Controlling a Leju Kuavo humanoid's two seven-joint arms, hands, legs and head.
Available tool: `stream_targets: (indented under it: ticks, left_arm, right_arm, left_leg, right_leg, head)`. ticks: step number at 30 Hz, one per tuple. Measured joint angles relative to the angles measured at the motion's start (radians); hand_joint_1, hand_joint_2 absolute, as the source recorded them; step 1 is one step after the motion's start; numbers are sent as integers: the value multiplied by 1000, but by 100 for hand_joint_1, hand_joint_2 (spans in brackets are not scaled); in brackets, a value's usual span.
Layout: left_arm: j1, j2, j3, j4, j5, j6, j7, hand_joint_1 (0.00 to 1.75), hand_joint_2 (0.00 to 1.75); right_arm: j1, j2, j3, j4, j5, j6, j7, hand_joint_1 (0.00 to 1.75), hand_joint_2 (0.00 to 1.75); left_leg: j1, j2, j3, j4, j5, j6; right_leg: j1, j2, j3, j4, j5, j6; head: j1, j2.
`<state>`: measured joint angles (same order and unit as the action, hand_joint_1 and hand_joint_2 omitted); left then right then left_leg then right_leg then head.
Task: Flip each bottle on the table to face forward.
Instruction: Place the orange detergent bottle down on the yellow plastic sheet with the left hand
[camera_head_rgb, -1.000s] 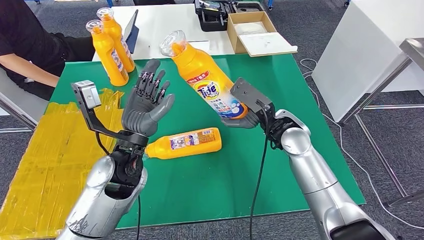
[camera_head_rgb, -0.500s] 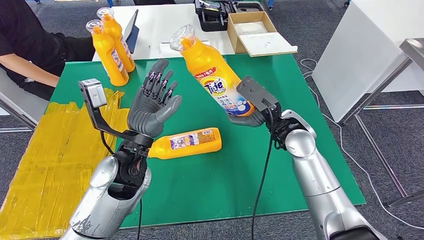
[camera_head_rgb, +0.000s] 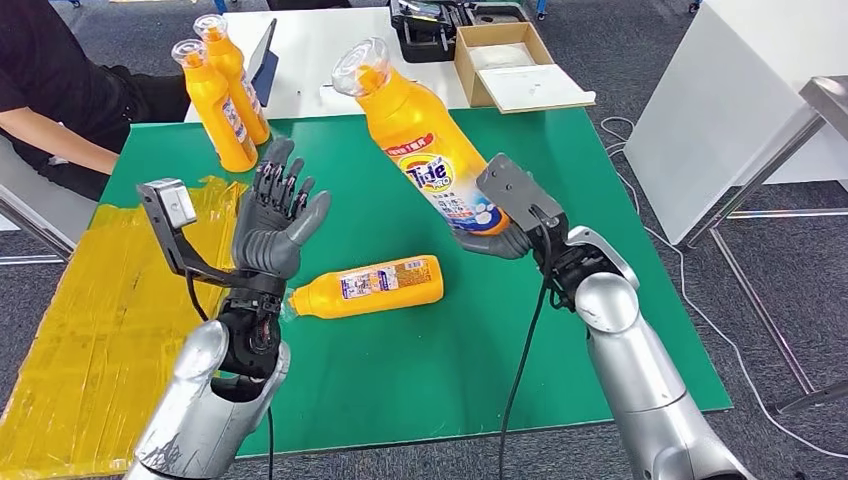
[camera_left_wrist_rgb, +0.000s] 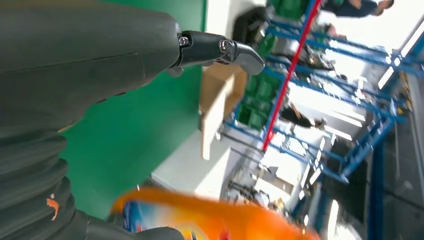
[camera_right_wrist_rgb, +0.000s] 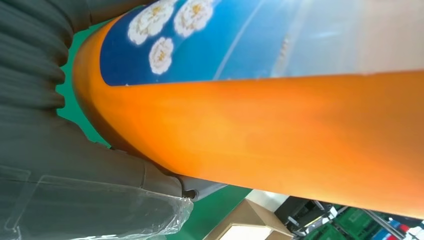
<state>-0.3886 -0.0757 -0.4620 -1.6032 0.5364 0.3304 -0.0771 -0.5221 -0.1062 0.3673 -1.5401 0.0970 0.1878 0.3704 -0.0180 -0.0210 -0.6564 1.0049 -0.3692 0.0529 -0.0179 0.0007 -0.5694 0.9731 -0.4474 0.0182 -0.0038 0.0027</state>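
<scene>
My right hand (camera_head_rgb: 497, 237) holds a large orange detergent bottle (camera_head_rgb: 425, 146) by its base, lifted above the green table (camera_head_rgb: 420, 350) and tilted, its clear cap toward the far left and its front label facing me. Up close, the right wrist view has the orange bottle's side (camera_right_wrist_rgb: 280, 145) against that hand. My left hand (camera_head_rgb: 272, 218) is raised with its fingers spread and nothing in it, to the left of the held bottle. Just to the right of my left hand, a second orange bottle (camera_head_rgb: 372, 285) lies on its side on the table, back label up. Two more orange bottles (camera_head_rgb: 222, 88) stand upright at the far left corner.
A person in black (camera_head_rgb: 50, 90) sits at the far left. Yellow sheeting (camera_head_rgb: 90, 330) covers the table's left part. A white table behind carries a cardboard box (camera_head_rgb: 515, 65) and a dark tool case (camera_head_rgb: 430, 30). A white cabinet (camera_head_rgb: 740, 100) stands at the right.
My left hand has drawn back to the left and lower, away from the held bottle. The right hand has turned the bottle slightly more upright, its cap a little higher.
</scene>
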Motion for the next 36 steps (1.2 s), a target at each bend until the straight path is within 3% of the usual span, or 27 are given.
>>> stream_targets:
  ticks: [17,23,36]
  left_arm:
    - [31,3,-28,47,-44,35,-27,0,175]
    - [56,4,-45,-10,-22,34,-28,0,175]
    - [51,7,-88,-107,27,-8,1,0,175]
  right_arm:
    - [41,-28,37,-79,-58,-16,-7,175,175]
    - [41,-46,23,-66,-34,-81,-6,175,175]
    - [34,-56,5,42,-58,-70,-52,175,175]
  left_leg:
    - [0,0,-1,0,0,0]
    - [0,0,-1,0,0,0]
    - [0,0,-1,0,0,0]
  right_leg:
    - [0,0,0,0,0,0]
    - [0,0,-1,0,0,0]
    - [0,0,-1,0,0,0]
  head:
    - [0,0]
    - [0,0]
    - [0,0]
